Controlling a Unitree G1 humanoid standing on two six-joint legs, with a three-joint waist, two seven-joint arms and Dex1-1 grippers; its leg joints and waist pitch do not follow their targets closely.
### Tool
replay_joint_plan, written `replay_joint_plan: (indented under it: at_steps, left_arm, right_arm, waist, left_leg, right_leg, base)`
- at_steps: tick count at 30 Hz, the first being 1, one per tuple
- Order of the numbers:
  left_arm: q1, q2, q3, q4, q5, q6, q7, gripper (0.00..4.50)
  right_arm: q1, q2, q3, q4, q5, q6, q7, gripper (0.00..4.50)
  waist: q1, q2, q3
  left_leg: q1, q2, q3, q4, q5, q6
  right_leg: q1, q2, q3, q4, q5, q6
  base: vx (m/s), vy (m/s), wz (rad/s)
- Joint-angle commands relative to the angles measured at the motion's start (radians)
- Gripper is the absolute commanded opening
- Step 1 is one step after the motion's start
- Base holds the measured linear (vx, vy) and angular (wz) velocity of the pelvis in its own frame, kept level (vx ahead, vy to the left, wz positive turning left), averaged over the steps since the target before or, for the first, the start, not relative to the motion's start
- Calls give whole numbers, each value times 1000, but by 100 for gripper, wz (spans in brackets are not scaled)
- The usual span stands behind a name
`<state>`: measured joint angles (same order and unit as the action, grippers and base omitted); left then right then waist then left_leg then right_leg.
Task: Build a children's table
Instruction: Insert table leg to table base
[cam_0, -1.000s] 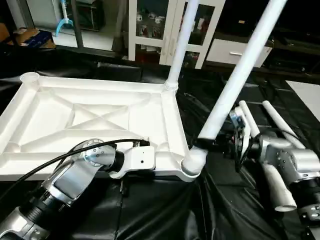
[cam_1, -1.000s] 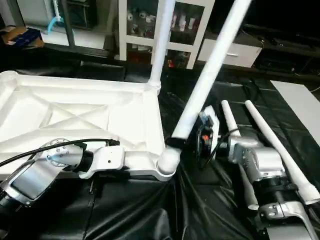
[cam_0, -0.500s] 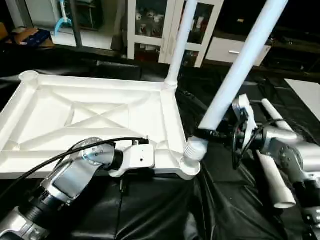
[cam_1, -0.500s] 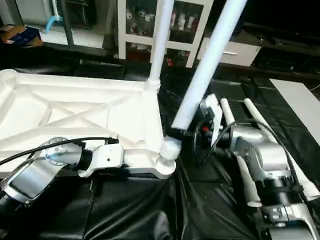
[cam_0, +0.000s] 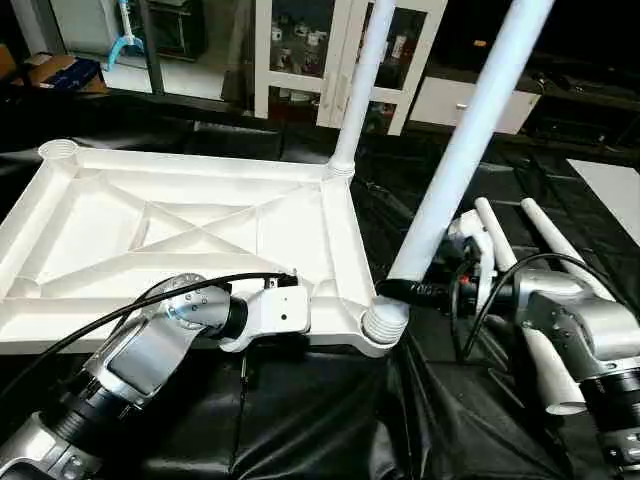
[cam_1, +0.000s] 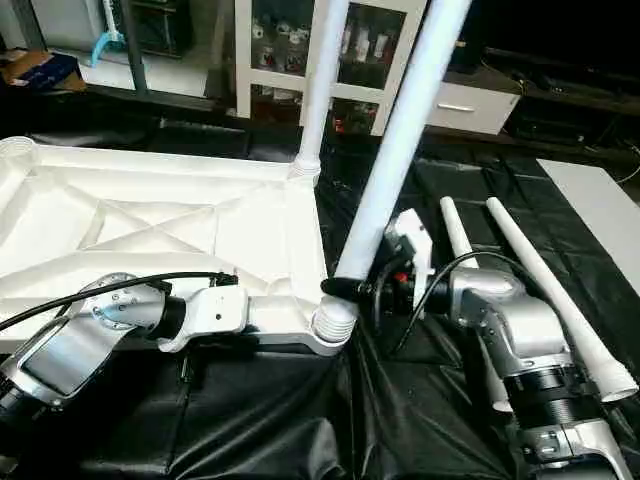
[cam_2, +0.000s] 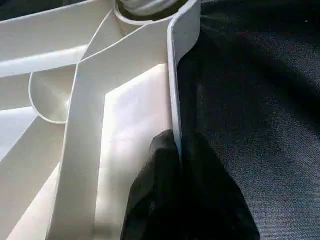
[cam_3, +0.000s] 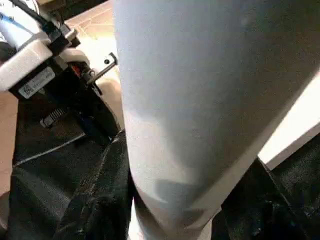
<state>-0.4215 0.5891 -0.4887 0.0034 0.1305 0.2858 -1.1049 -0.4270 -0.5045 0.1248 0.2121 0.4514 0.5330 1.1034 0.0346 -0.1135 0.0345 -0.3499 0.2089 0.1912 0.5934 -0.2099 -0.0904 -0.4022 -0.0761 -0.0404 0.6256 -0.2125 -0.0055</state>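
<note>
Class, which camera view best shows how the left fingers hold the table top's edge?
The left wrist view: the left gripper has its black fingers shut on the thin rim of the table top, one each side. In the eye views the wrist housing hides the fingers; the right wrist view shows the leg.

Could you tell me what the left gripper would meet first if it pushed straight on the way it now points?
Likely the near-right corner socket: the left gripper, shut on the table top's rim, points along it toward that corner.
</note>
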Motion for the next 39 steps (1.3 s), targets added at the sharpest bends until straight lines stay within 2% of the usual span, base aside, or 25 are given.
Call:
replay_joint_plan:
  at_steps: [1,7,11,13,15,19,20,21,25,30,31,32,39]
  left_arm:
    - [3,-5,-40,11,28,-1,0,0]
    - [1,-9,-39,14,31,0,3,0]
    - [1,-11,-38,17,32,0,5,0]
    - [3,-11,-36,14,32,1,5,0]
    - [4,-12,-36,14,33,2,6,0]
    - [4,-13,-34,14,33,1,7,0]
    - [3,-15,-35,13,34,2,8,0]
    - [3,-16,-35,13,35,3,10,0]
    - [3,-18,-35,11,35,6,13,0]
    - [2,-21,-36,13,37,6,10,0]
    - [1,-22,-36,15,38,4,10,0]
    - [0,-23,-36,17,39,2,8,0]
    - [1,-24,-36,18,41,0,6,0]
  right_arm:
    - [-4,-7,4,24,-44,-30,-11,188]
    - [-6,-5,18,14,-67,-43,-15,188]
    - [5,-4,27,1,-82,-58,-26,188]
    - [20,2,25,-20,-82,-62,-50,188]
    - [31,8,20,-34,-88,-71,-72,188]
    - [52,28,4,-72,-97,-78,-122,188]
    - [60,29,-1,-86,-94,-78,-129,188]
    - [71,30,-8,-103,-88,-75,-137,188]
    - [100,34,-39,-150,-61,-52,-164,188]
    - [134,26,-49,-183,-55,-42,-174,188]
    - [136,26,-50,-183,-55,-42,-178,188]
    - [134,30,-50,-179,-56,-44,-185,188]
    - [110,56,-48,-138,-52,-33,-198,188]
  waist:
    - [-5,7,-47]
    - [-5,3,-48]
    - [-5,3,-47]
    - [-4,-1,-47]
    - [-5,0,-47]
    - [-6,-1,-46]
    - [-8,-9,-45]
    - [-6,-4,-44]
    - [-8,-5,-45]
    - [-7,-5,-47]
    - [-7,-5,-47]
    - [-7,0,-46]
    - [-9,-2,-46]
  left_leg:
    - [7,27,-2,-61,-60,37]
    - [6,28,-3,-59,-60,39]
    - [7,28,-3,-60,-71,34]
    - [6,28,-3,-60,-70,30]
    - [6,27,-4,-60,-64,31]
    - [6,27,-5,-62,-87,22]
    - [4,27,-4,-62,-101,18]
    - [6,28,-6,-63,-112,12]
    - [6,28,-8,-65,-125,1]
    - [5,26,-7,-62,-103,10]
    - [5,26,-7,-62,-104,11]
    - [5,26,-8,-63,-107,10]
    - [5,26,-8,-63,-119,4]
  right_leg:
    - [43,-47,40,-59,-36,-218]
    - [43,-48,41,-58,-44,-215]
    - [42,-47,41,-59,-59,-209]
    - [42,-48,42,-59,-62,-201]
    - [42,-47,42,-58,-53,-201]
    - [41,-47,41,-62,-94,-186]
    - [40,-47,42,-66,-119,-178]
    - [38,-48,42,-67,-144,-170]
    - [35,-46,41,-68,-149,-159]
    - [37,-45,42,-64,-104,-166]
    - [37,-45,42,-64,-104,-168]
    - [37,-45,42,-64,-105,-170]
    - [37,-45,42,-65,-114,-170]
  base:
    - [0,0,0]
    - [0,0,0]
    - [0,0,0]
    - [0,0,0]
    - [0,0,0]
    - [0,0,0]
    - [0,0,0]
    - [0,0,0]
    - [0,0,0]
    - [0,0,0]
    - [0,0,0]
    - [0,0,0]
    - [0,0,0]
